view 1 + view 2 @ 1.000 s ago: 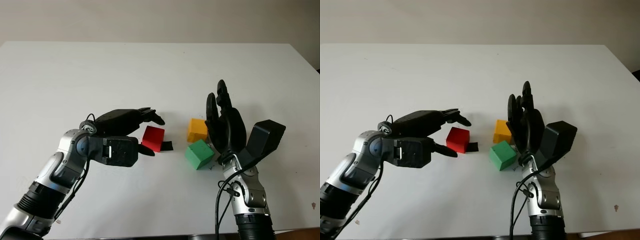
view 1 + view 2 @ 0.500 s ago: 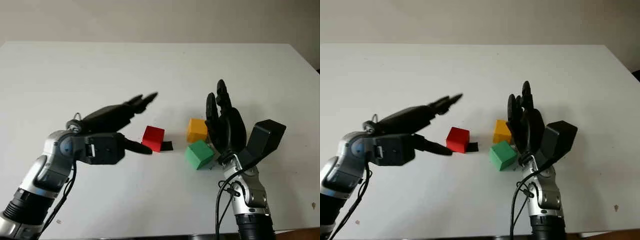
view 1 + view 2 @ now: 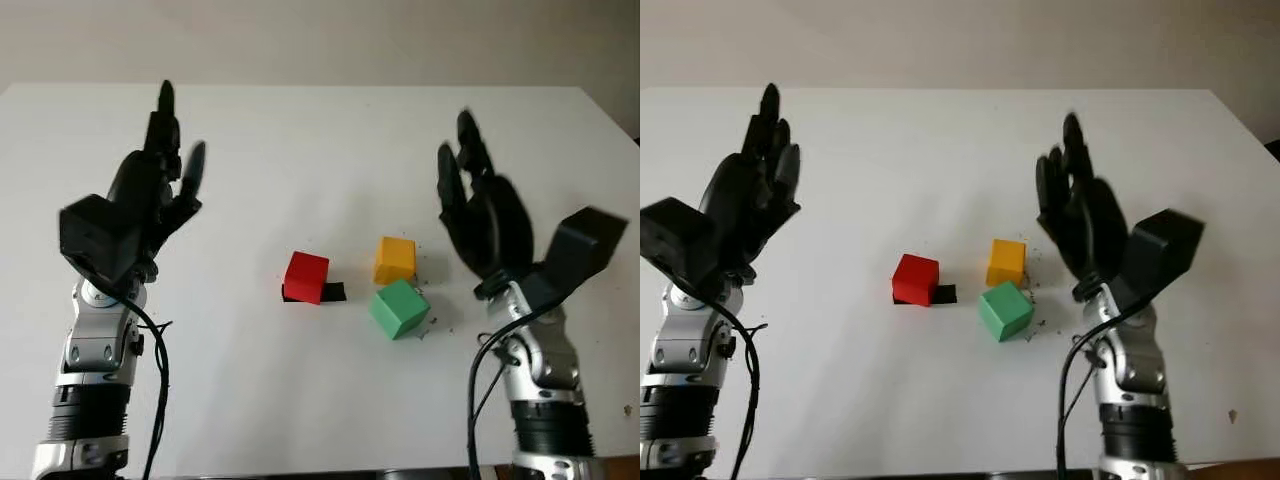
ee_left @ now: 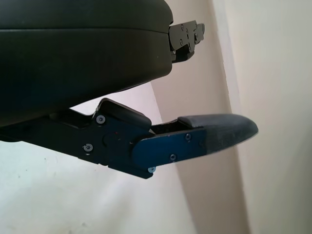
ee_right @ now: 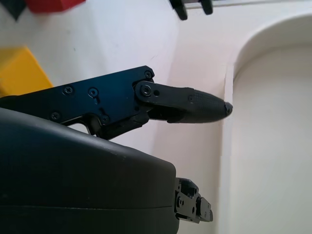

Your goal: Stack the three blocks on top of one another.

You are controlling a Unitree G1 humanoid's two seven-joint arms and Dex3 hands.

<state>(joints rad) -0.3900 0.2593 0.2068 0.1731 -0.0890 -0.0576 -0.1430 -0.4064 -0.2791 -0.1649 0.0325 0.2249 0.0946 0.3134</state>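
Note:
Three blocks sit apart on the white table (image 3: pixel 320 140), none stacked. The red block (image 3: pixel 306 276) is at the centre, with a small black piece (image 3: pixel 334 292) at its right base. The yellow block (image 3: pixel 395 259) is to its right, and the green block (image 3: pixel 399 308) lies just in front of the yellow one. My left hand (image 3: pixel 150 190) is raised open at the left, well away from the blocks. My right hand (image 3: pixel 480 205) is raised open to the right of the yellow block. The yellow block (image 5: pixel 22 70) and red block (image 5: pixel 51 5) show in the right wrist view.
Small dark specks (image 3: pixel 432 325) lie on the table around the green block. The table's far edge (image 3: pixel 320 86) meets a pale wall.
The left hand has let go beside the red block, swung away to the left and lifted upright. The right hand has risen and shifted right, away from the yellow and green blocks.

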